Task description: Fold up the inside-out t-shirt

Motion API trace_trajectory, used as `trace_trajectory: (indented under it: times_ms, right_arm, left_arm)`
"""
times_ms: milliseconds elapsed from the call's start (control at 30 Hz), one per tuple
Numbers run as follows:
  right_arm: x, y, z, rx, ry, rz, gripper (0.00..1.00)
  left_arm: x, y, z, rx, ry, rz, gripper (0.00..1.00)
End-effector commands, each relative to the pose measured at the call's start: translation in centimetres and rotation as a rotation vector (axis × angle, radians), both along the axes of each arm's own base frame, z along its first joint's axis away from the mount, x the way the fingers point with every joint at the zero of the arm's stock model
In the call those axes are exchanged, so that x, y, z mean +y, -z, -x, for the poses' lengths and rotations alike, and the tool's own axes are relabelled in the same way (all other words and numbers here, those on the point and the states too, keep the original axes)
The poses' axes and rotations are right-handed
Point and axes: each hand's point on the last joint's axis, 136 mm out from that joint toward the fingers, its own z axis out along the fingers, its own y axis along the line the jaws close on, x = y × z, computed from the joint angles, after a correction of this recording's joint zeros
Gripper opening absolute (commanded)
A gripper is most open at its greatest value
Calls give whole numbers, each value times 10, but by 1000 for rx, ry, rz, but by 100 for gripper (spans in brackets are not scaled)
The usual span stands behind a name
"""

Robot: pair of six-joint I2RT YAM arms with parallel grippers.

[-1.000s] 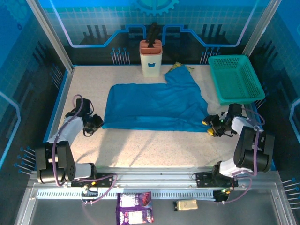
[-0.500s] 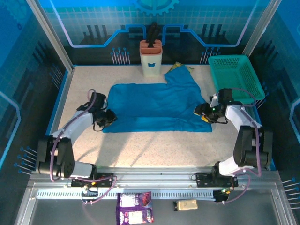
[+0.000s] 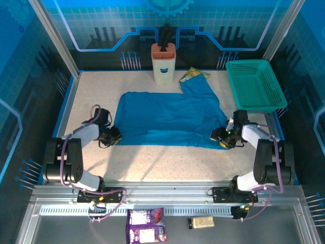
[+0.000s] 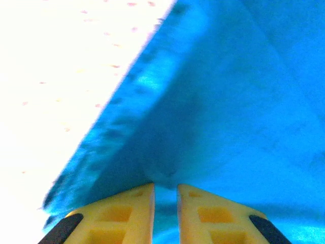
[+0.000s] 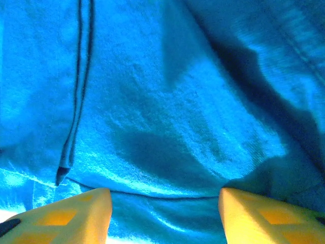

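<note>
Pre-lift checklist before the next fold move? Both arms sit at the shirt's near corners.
1. Left gripper pinching the t-shirt at its near-left corner: not ok, jaws slightly open over cloth.
2. Right gripper gripping the near-right corner: not ok, jaws wide open over cloth.
3. t-shirt lying flat: ok, mostly spread.
4. Snack packet free of the far sleeve: cannot tell, they meet.
5. Teal basket apart from the cloth: ok.

Overhead: high behind the near edge, tilted down over the whole table (image 3: 152, 162). Wrist views: pressed close on the blue t-shirt (image 3: 167, 117), at the lower-left and lower-right corners seen from overhead.
</note>
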Motion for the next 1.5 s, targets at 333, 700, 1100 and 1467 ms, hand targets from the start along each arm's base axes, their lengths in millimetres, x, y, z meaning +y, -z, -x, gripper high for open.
trace_trajectory:
  times_ms: [333, 700, 1100, 1467]
  right_arm:
    - [59, -51, 3, -39, -153, -13, 59]
    - [85, -27, -18, -7, -169, -45, 58]
    - [94, -21, -39, -28, -150, -80, 48]
    - [125, -78, -112, -241, -207, -184, 34]
  left_arm:
    - [-46, -58, -21, -134, 157, 121, 21]
    - [-91, -22, -62, -62, 271, 130, 10]
    - [-81, -31, -66, -82, 259, 64, 11]
    - [-82, -66, -56, -146, 249, 86, 13]
